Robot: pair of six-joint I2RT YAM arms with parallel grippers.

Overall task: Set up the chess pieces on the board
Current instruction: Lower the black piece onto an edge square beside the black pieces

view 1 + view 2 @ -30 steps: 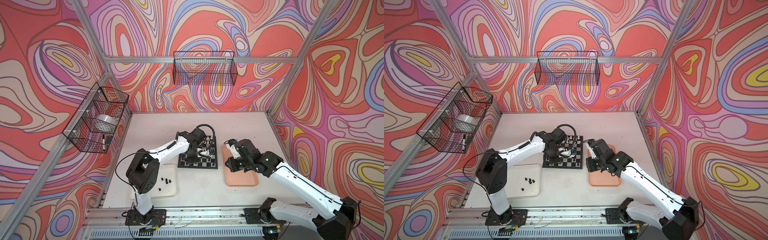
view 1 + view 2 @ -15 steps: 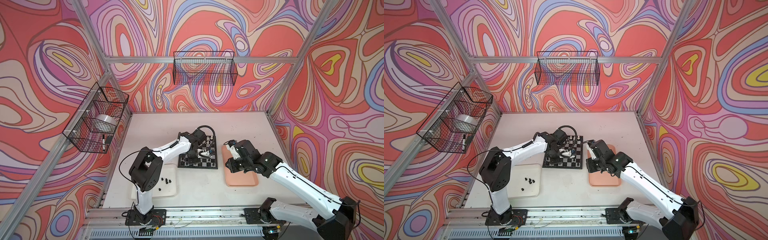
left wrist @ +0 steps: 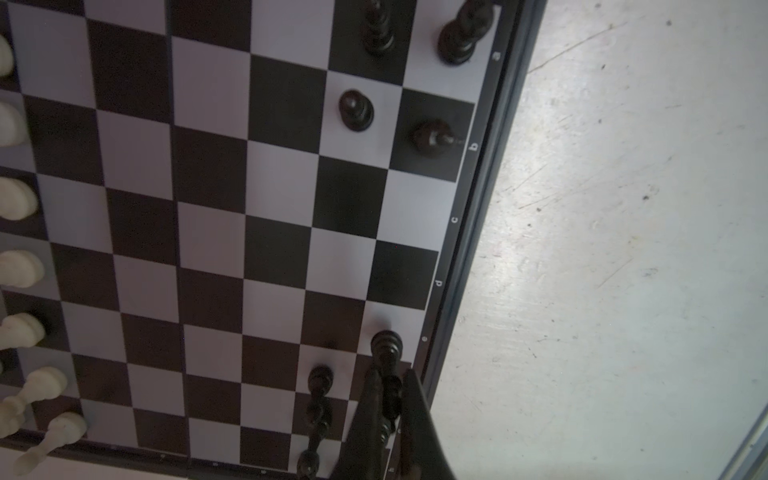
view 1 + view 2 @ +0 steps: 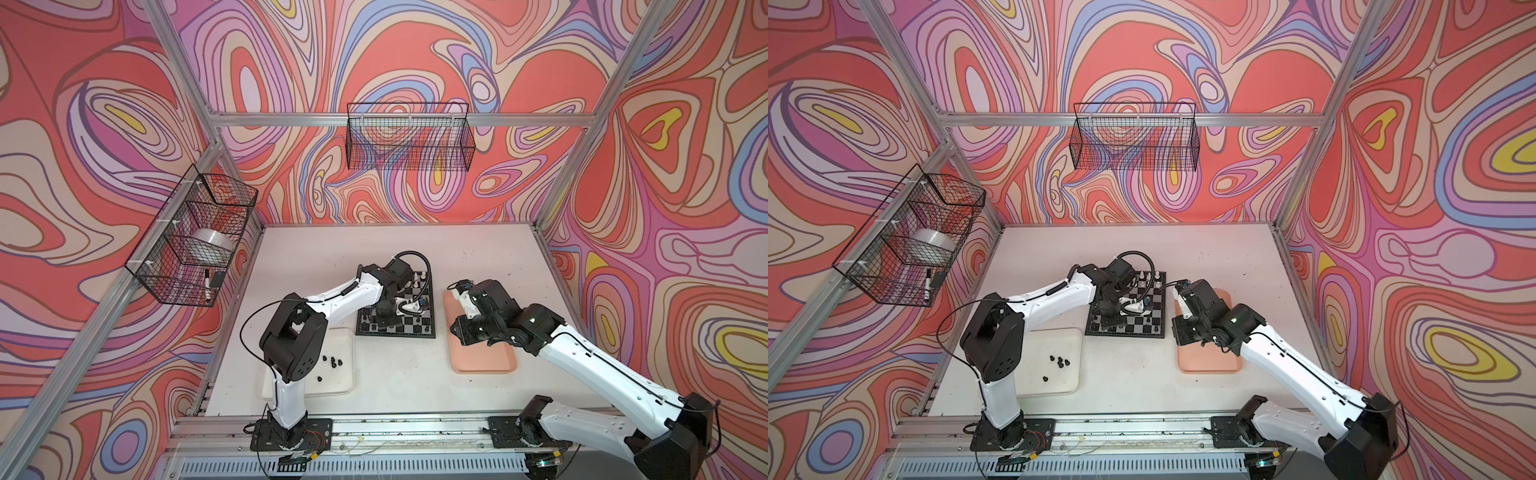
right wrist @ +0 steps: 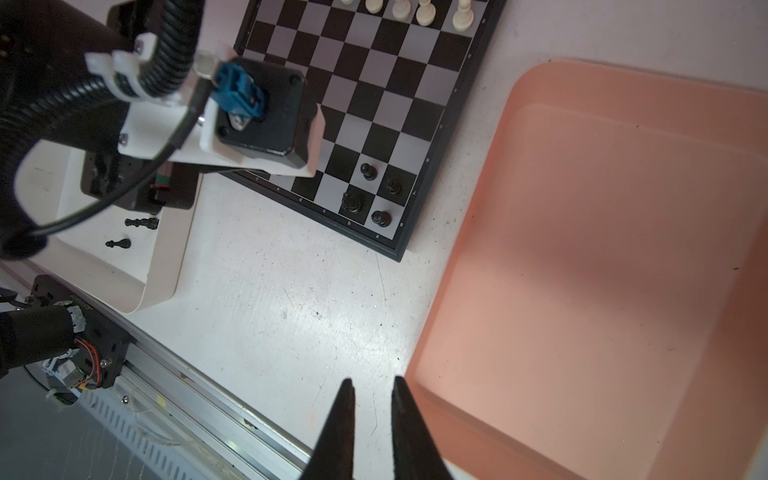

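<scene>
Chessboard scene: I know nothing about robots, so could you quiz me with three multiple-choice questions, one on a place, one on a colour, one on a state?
1. Where do the spare black pieces lie?
A) pink tray
B) white tray
C) wire basket

2. What colour are the pieces lined along the far edge of the board?
A) cream-white
B) red
C) blue

3. What is the left gripper doing?
A) wide open, empty
B) shut on a black piece
C) resting on the pink tray

Answers:
1 B: small black figures dot the white tray.
2 A: the cream-white pieces stand in a row there.
3 B: its fingers pinch a black piece at the board's edge.
</scene>
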